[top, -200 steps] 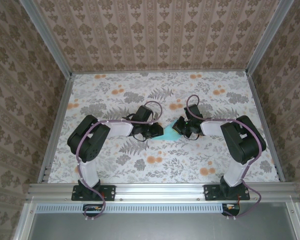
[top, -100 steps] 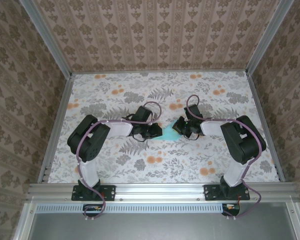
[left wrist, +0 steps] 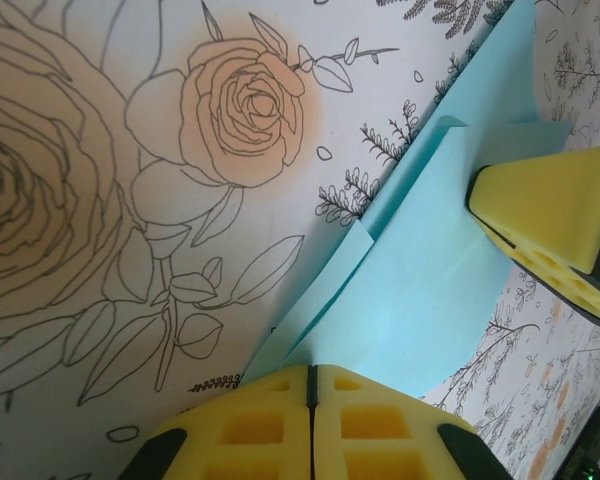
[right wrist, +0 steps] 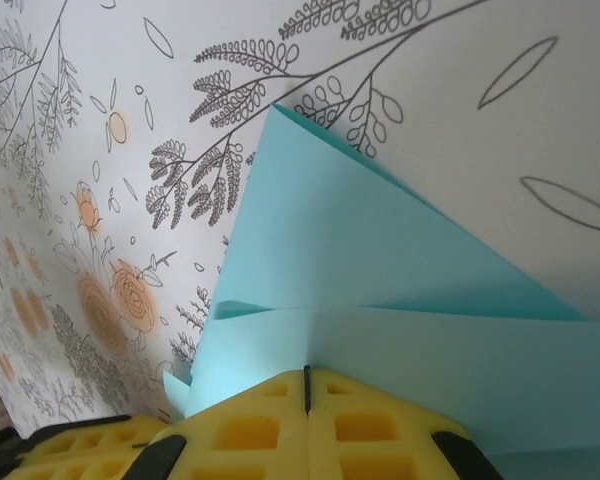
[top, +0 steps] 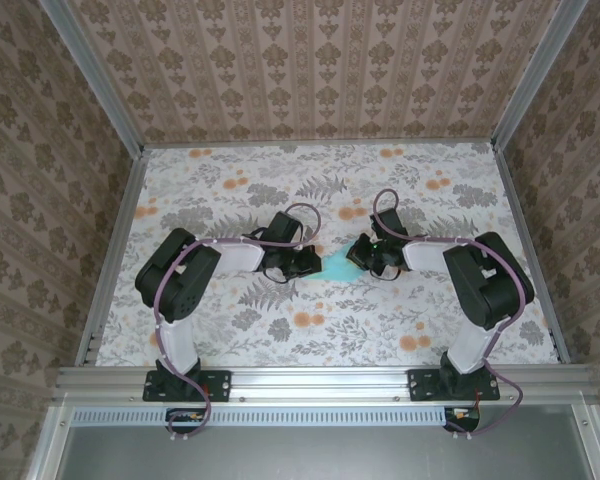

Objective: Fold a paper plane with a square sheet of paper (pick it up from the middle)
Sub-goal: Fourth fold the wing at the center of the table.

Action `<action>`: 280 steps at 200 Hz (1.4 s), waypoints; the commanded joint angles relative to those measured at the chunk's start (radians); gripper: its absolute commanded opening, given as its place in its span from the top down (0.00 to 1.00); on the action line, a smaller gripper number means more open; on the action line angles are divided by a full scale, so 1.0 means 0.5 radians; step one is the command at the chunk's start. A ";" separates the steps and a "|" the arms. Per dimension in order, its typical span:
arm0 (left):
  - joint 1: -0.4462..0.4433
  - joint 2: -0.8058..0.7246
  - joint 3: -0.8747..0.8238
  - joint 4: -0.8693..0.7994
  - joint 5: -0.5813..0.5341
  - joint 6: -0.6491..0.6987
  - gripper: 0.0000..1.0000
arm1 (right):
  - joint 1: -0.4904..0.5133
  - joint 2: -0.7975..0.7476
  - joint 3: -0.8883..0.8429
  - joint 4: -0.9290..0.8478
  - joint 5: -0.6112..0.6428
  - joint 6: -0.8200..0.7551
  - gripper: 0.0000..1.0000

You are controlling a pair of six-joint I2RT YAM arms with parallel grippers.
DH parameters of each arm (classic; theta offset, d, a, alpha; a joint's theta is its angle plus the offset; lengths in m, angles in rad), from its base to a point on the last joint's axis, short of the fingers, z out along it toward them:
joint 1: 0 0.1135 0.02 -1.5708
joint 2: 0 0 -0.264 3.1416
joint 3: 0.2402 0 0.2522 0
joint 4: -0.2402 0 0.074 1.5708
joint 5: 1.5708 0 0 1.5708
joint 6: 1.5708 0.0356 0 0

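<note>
Left jaws are finishing their close: a second ago they were slightly spread, now the yellow pads (left wrist: 250, 425) are sitting pressed together along the seam. Right jaws are staying as they were, with pads (right wrist: 370, 430) pressed together too. Both arms are barely shifting in the top view; the right wrist is looking a touch further toward the far side.

Teal paper (top: 338, 266) is lying mid-desk between the two wrists, partly folded, with flaps overlapping. From the left wrist I'm seeing the teal paper (left wrist: 420, 300) running right up to the left tips, and the right pad (left wrist: 550, 200) is bearing on its other end. From the right wrist the teal paper (right wrist: 380, 270) is running in under the right tips, with its pointed corner aiming away. I'm not able to tell whether either pair is nipping a layer or just touching it.

Edges: the long folded edge is running diagonally across the left wrist view, and one flap corner is standing slightly proud of the desk (top: 230, 330). In the right wrist view the visible fold edge is running roughly square to the right pad seam.

Room: bare floral surface is showing all round the paper. Patterned walls (top: 40, 200) and the aluminium rail (top: 310, 380) at the near edge are sitting well apart from both wrists. The wrists are facing each other close in, with the paper bridging the gap.
</note>
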 commanded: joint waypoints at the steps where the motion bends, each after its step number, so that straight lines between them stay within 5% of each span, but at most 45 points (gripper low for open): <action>1: 0.025 0.109 -0.027 -0.244 -0.086 0.033 0.95 | -0.015 -0.134 0.044 -0.066 -0.120 -0.158 0.94; 87: 0.022 0.149 0.090 -0.349 -0.031 0.238 0.96 | 0.162 -0.004 -0.022 0.248 -0.242 -0.042 0.94; 183: 0.044 0.101 0.143 -0.401 -0.076 0.278 0.96 | 0.157 0.150 -0.029 0.092 -0.042 -0.025 0.94; 280: -0.023 0.031 -0.112 0.419 0.170 -0.242 0.88 | 0.152 0.192 -0.045 0.085 -0.002 0.065 0.95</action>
